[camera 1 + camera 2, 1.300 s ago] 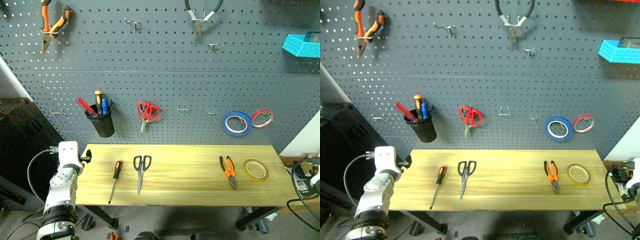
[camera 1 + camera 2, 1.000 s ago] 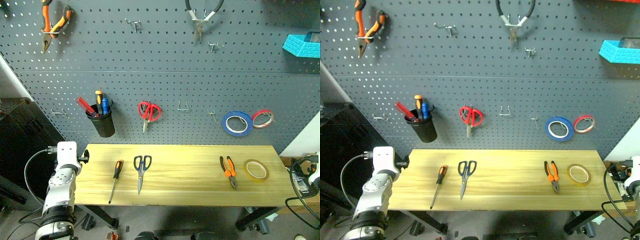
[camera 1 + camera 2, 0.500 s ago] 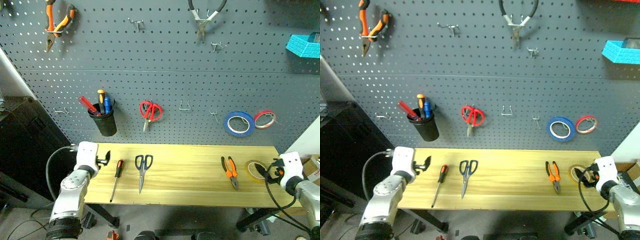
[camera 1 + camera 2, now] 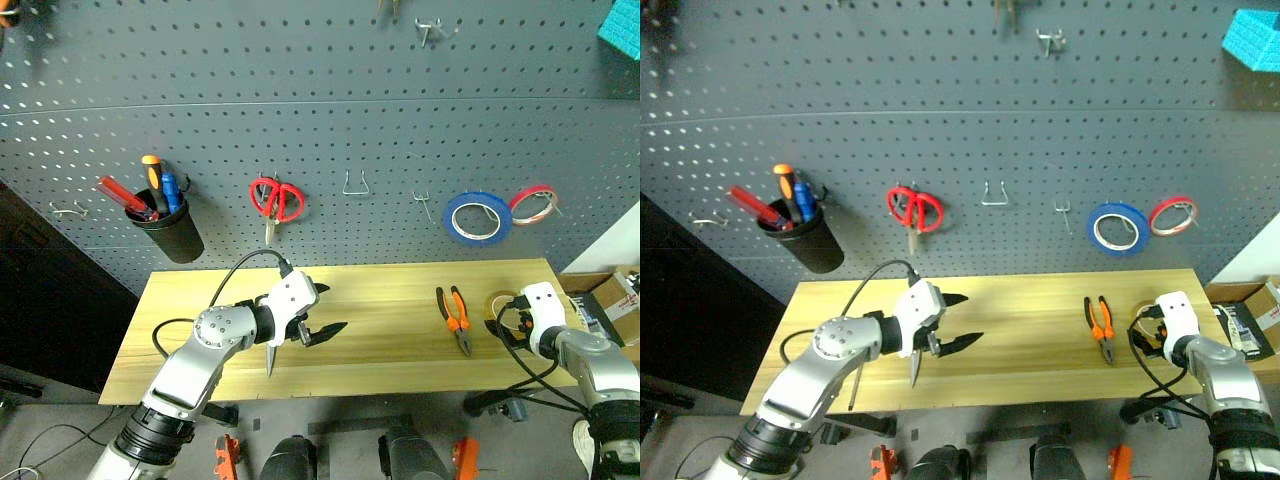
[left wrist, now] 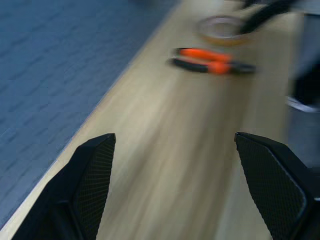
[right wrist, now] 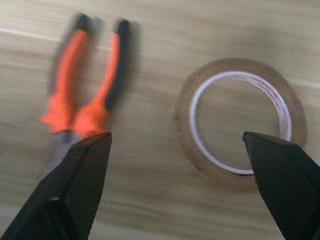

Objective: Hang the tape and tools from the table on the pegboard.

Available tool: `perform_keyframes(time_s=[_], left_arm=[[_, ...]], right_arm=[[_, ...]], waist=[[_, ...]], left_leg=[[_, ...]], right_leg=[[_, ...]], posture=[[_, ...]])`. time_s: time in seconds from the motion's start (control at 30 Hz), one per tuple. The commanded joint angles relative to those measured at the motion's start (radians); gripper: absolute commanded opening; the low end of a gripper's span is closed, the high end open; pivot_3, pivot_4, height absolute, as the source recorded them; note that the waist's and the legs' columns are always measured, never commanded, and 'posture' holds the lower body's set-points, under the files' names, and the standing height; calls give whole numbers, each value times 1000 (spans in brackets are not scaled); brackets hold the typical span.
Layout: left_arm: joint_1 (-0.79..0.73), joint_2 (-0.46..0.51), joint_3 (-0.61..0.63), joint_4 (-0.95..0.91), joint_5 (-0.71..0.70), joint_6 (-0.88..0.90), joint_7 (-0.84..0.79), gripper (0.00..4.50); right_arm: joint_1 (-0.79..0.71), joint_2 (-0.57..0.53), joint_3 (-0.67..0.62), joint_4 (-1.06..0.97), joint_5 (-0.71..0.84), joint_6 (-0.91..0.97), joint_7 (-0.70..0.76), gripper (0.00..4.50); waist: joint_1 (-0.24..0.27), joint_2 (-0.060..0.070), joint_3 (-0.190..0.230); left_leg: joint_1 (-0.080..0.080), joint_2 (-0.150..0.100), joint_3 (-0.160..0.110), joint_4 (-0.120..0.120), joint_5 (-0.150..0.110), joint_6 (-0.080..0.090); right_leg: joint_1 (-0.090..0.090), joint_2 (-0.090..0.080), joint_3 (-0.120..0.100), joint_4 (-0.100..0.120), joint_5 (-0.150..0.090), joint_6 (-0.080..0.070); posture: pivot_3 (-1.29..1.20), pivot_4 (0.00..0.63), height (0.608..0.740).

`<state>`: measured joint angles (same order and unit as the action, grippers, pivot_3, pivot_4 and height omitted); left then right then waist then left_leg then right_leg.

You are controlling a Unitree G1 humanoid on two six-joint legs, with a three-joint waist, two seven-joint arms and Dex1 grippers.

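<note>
tape [image 6: 240, 122] flat on tabletop [image 4: 390, 345], lower right of frame, beside pliers [image 4: 455, 318] | right pincer [image 6: 182, 165] fingers apart above tape, empty | left pincer [image 4: 958, 322] apart, lower centre | likely light, stiff, slick ring; pinch through rim

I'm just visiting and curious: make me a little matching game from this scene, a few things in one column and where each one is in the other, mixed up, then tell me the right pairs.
Things:
1. red-handled scissors
2. orange-and-black pliers
3. blue tape ring
4. tan tape ring

Places:
A. flat on the table, right in front of the right hand
B. hanging on the pegboard, beside the thin red tape ring
C. lying on the table, left of the tan tape
D. hanging on the pegboard, right of the black cup

Pairs: 1-D, 2-C, 3-B, 4-A
</note>
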<state>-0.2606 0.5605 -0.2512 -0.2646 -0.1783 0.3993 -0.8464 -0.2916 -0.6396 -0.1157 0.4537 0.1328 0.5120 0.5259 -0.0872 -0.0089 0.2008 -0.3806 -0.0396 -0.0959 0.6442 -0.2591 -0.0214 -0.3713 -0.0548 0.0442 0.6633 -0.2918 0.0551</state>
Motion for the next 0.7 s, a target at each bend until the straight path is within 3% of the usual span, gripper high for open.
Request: perform_keyframes(time_s=[0.03, 0.3, 0.33, 0.4, 0.7], left_arm=[[-43, -3, -7, -45, -27, 26, -32, 4032], [-57, 13, 9, -52, -31, 45, -49, 4032], [-54, 17, 11, -57, -31, 46, -50, 4046], [-48, 24, 15, -65, -33, 48, -50, 4052], [-26, 32, 35, -112, -94, 76, -75, 4052]], right_arm=[[-93, -30, 28, 156, -40, -57, 44, 4500], [-363, -50, 126, 609, -158, -188, 117, 4500], [-391, -49, 133, 652, -164, -181, 137, 4316], [-423, -46, 141, 708, -175, -175, 170, 3882], [-438, -15, 169, 745, -216, -195, 215, 782]], waist=[[-1, -2, 14], [0, -6, 53], [0, -7, 55], [2, -10, 60], [6, -14, 63]], left_leg=[[-3, 0, 0, 1, 0, 0], [-5, 0, 1, 1, -1, 1], [-5, 0, 1, 1, -1, 1], [-5, 0, 0, 1, -1, 1], [-6, 0, -1, 1, -1, 0]], right_leg=[[-3, 0, 0, 0, 0, 0], [-4, -1, 0, -1, 0, 0], [-5, -1, 0, -1, 0, 0], [-4, -1, 0, -1, 0, 0], [-4, -1, -1, -2, 0, 0]], posture=[[-110, 255, 740], [-60, 283, 740], [-49, 284, 740], [-41, 284, 740], [-36, 272, 740]])
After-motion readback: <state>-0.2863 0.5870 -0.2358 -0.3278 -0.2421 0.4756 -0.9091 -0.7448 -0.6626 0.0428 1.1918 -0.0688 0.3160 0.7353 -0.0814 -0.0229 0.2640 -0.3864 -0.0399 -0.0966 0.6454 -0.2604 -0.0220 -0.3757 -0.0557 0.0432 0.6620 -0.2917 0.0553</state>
